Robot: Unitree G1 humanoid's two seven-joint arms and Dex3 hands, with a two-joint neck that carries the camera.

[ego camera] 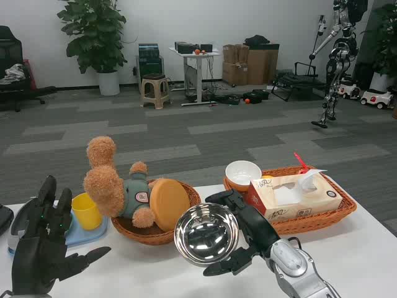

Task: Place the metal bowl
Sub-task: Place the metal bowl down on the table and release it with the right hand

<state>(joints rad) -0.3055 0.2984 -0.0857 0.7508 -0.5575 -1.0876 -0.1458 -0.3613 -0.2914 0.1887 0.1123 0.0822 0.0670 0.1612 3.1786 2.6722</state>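
A shiny metal bowl (206, 234) is tilted on edge with its hollow facing me, above the white table (149, 273) in the middle. My right hand (245, 233) grips it from the right side, fingers curled over its top and bottom rim. My left hand (44, 248) hovers at the lower left with fingers spread and nothing in it.
A round wicker basket (139, 233) behind the bowl holds a teddy bear (118, 186). A larger wicker tray (322, 217) at the right holds a tissue box (291, 195) and a white bowl (242, 174). A yellow cup (87, 211) sits on a blue plate at the left.
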